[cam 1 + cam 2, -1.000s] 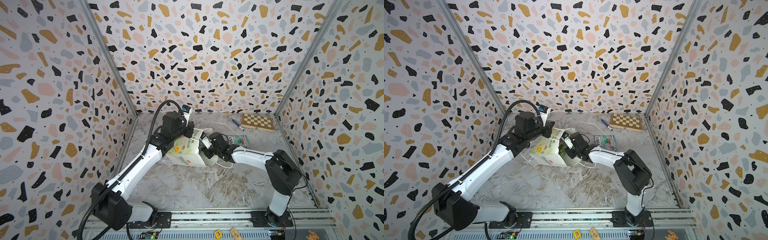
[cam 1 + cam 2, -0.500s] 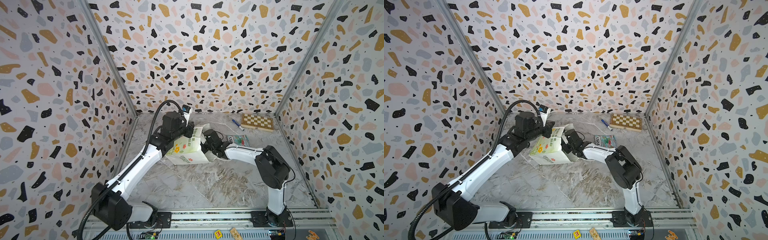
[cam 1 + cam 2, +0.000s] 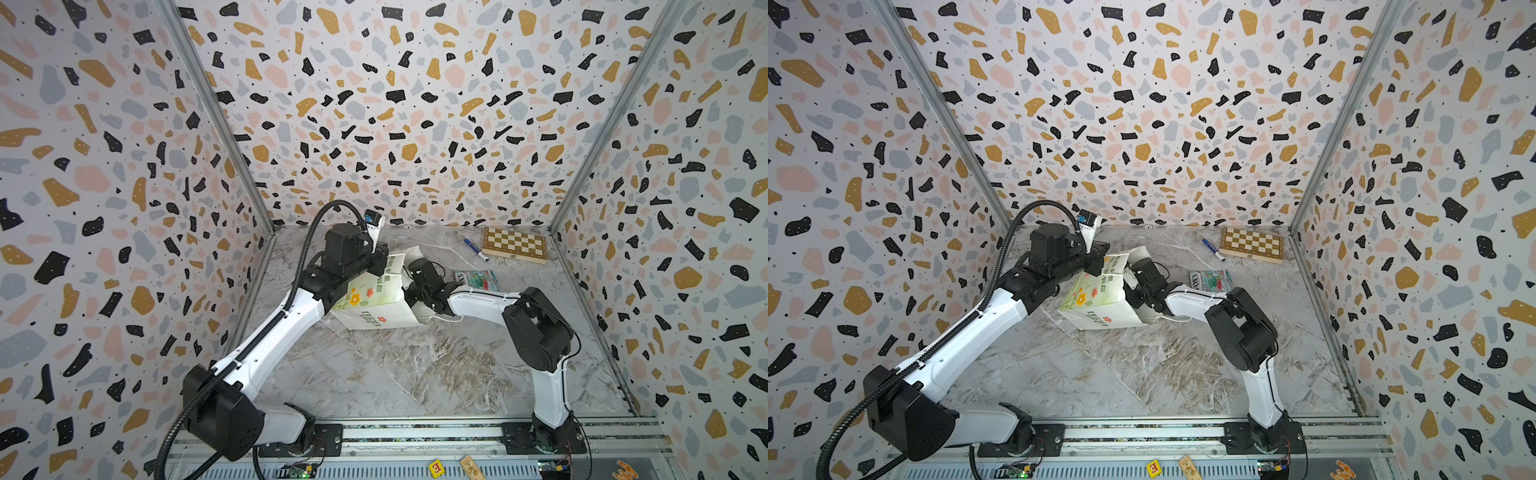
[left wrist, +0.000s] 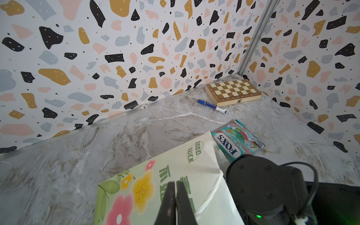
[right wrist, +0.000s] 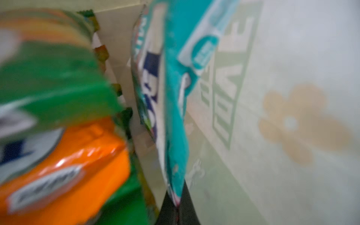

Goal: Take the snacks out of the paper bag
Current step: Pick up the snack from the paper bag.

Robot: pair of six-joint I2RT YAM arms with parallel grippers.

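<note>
Terrazzo-print walls [image 3: 395,104] close in three sides, and metal corner posts run down to the floor edge. The marble tabletop [image 3: 415,374] stretches wide and open from the front rail [image 3: 415,432] to mid-table. The left arm [image 3: 270,345] reaches diagonally inward. The right arm [image 3: 536,332] is folded at the elbow, forearm lying low toward centre. The paper bag [image 3: 374,303] sits between them, left of centre, tipped over with its mouth toward the right arm and a cord handle trailing on the marble. The left gripper [image 4: 176,192] is pressed together on the bag's upper edge. The wooden chessboard box [image 3: 514,245] lies in the rear right corner, close to both walls. A loose Mint Blossom pouch [image 4: 237,140] lies flat just beyond the bag's mouth. Inside the bag, the right gripper [image 5: 176,212] pinches the edge of the held teal pouch [image 5: 173,116], near the printed wall. A green pouch [image 5: 48,78] and an orange pouch [image 5: 78,165] lie beside it, blurred. A blue marker [image 3: 476,249] lies just beside the chessboard box.
</note>
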